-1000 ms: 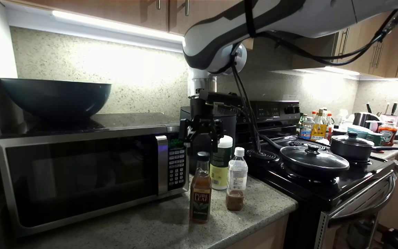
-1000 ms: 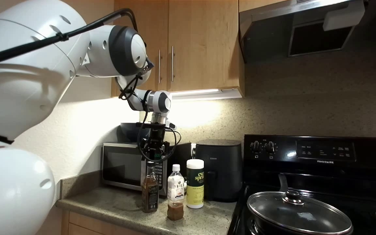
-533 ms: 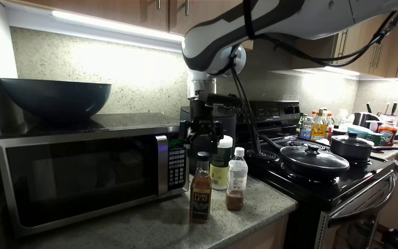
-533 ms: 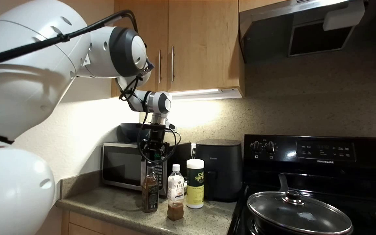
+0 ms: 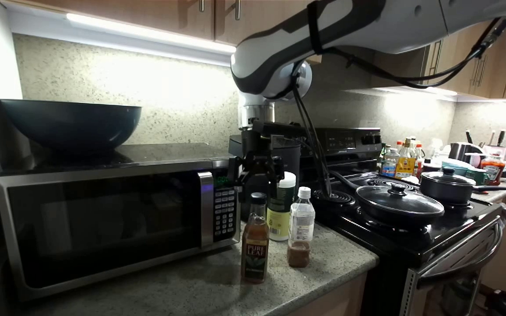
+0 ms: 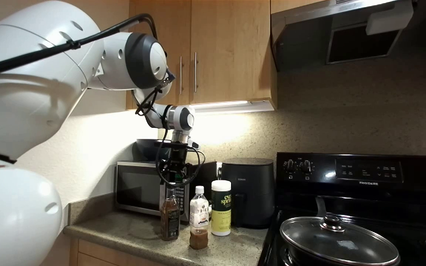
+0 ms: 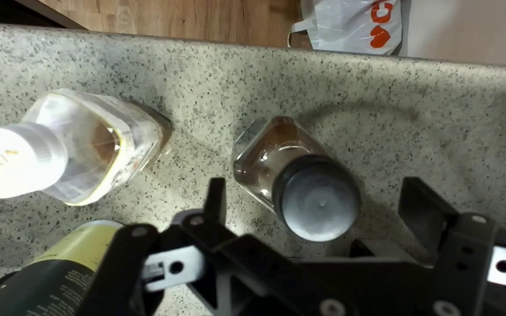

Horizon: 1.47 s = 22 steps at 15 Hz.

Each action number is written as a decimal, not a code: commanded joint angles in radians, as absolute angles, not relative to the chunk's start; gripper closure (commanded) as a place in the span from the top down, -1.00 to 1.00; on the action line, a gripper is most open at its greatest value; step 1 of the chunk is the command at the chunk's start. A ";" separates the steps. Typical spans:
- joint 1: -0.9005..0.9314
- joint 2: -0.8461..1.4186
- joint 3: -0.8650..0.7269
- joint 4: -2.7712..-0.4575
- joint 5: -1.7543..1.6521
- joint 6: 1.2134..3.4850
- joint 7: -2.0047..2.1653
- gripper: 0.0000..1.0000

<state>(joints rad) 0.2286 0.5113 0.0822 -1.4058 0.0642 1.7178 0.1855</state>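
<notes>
My gripper (image 7: 316,195) is open and points down in the wrist view, with its fingers (image 7: 216,197) wide apart. Below and between them is the dark cap of an upright brown tea bottle (image 7: 275,153); neither finger appears to touch it. In an exterior view the gripper (image 5: 257,191) hangs just above or behind the cap of the tea bottle (image 5: 255,254). A clear bottle with a white cap (image 5: 301,224) and some brown content stands beside it. A green and yellow canister with a white lid (image 6: 221,208) stands behind these bottles.
A microwave (image 5: 103,228) with a dark bowl (image 5: 73,125) on top stands beside the bottles. A black air fryer (image 6: 250,192) stands at the back. A stove holds a lidded pan (image 5: 398,206). The counter's front edge (image 7: 191,42) runs close by.
The arm and gripper have moved down slightly toward the tea bottle's cap. The gripper stays open, and the bottles and canister have not moved.
</notes>
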 commanded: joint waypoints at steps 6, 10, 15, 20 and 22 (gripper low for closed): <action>0.209 0.542 0.092 -1.392 0.075 1.696 0.174 0.34; 0.207 0.544 0.093 -1.391 0.077 1.695 0.174 -0.19; 0.208 0.548 0.092 -1.385 0.079 1.685 0.182 -0.64; 0.223 0.515 0.084 -1.396 0.063 1.659 0.230 -0.64; 0.234 0.473 0.083 -1.421 0.059 1.635 0.268 -0.64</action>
